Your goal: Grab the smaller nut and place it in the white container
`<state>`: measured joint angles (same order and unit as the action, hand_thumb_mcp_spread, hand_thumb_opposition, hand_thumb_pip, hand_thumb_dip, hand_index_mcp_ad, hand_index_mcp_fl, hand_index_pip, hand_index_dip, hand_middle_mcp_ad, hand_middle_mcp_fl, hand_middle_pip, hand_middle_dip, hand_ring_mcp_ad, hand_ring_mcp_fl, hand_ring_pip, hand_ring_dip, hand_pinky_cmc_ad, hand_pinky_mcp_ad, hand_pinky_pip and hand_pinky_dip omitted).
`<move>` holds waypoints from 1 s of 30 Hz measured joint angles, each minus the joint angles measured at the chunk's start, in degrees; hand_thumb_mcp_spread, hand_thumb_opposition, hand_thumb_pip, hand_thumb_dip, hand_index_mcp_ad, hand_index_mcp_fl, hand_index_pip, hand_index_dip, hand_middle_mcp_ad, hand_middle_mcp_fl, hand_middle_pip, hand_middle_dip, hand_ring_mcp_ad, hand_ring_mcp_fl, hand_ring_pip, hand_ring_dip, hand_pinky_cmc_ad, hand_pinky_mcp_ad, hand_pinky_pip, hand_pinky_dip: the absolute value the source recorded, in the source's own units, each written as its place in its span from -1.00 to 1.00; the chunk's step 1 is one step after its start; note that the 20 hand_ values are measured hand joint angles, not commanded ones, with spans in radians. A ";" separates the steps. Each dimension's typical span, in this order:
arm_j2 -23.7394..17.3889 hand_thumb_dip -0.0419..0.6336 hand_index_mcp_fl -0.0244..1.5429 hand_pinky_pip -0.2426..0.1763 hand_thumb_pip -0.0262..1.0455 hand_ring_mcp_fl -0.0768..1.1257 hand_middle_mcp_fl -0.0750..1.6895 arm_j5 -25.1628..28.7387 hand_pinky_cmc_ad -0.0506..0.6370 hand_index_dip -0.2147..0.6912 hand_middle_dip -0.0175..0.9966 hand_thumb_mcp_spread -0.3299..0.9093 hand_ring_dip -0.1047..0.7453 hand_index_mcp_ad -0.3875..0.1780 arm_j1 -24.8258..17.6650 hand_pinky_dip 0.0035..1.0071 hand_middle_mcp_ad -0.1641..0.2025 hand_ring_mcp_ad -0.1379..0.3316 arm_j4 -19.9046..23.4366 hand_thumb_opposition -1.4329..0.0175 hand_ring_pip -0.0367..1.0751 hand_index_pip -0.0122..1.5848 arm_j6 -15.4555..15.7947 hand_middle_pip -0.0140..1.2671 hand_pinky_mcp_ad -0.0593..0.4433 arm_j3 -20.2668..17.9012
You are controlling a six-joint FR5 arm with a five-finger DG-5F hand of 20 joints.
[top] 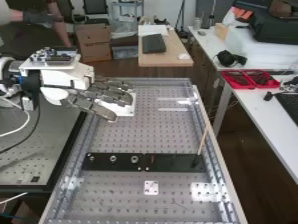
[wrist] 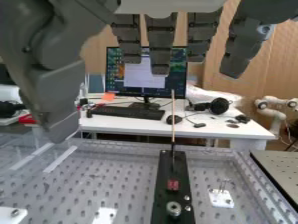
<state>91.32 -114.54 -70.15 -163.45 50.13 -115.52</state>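
Up by the white container (top: 125,109), we're seeing the hand (top: 101,100) hovering, fingers reaching out loosely, thumb apart, while the smaller nut (top: 91,158) is standing beside the larger nut (top: 113,159) on the black bar (top: 174,162).

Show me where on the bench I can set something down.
Most room: the perforated bench between the white container and the black bar. Less: nearer than the bar, beside the small white plate. Crowded: the smaller nut, larger nut and bearing; the stick; around the hand.
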 joint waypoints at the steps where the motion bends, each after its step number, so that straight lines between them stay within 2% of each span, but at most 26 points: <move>1: 0.55 -0.53 -0.86 -0.18 0.38 -0.88 -0.78 -0.46 0.31 -0.08 -0.53 -0.04 -0.52 0.28 0.43 -0.53 0.36 0.36 0.95 -0.11 -0.76 -0.86 0.22 -0.77 0.55 -0.60; 11: 3.67 -0.46 -0.86 -0.13 0.37 -0.88 -0.78 -4.32 0.31 -0.16 -0.53 0.03 -0.52 0.16 3.69 -0.53 0.34 0.37 7.62 -0.11 -0.76 -0.46 2.39 -0.77 0.55 -4.99; 19: 5.12 -0.46 -0.86 -0.12 0.37 -0.88 -0.77 -5.93 0.30 -0.29 -0.53 0.03 -0.52 0.14 5.66 -0.53 0.34 0.35 10.39 -0.11 -0.76 -0.20 3.58 -0.77 0.55 -6.58; 27: 7.19 -0.46 -0.88 0.00 0.38 -0.88 -0.77 -6.74 0.27 -0.32 -0.53 0.09 -0.52 0.07 7.44 -0.56 0.31 0.33 11.77 -0.13 -0.76 0.18 5.54 -0.77 0.55 -7.06; 30: 8.01 -0.37 -0.88 0.04 0.38 -0.88 -0.77 -6.89 0.27 -0.32 -0.53 0.08 -0.52 0.05 7.85 -0.61 0.31 0.34 12.16 -0.13 -0.76 0.36 5.96 -0.77 0.55 -7.13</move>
<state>99.33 -121.44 -62.29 -151.29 56.09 -122.65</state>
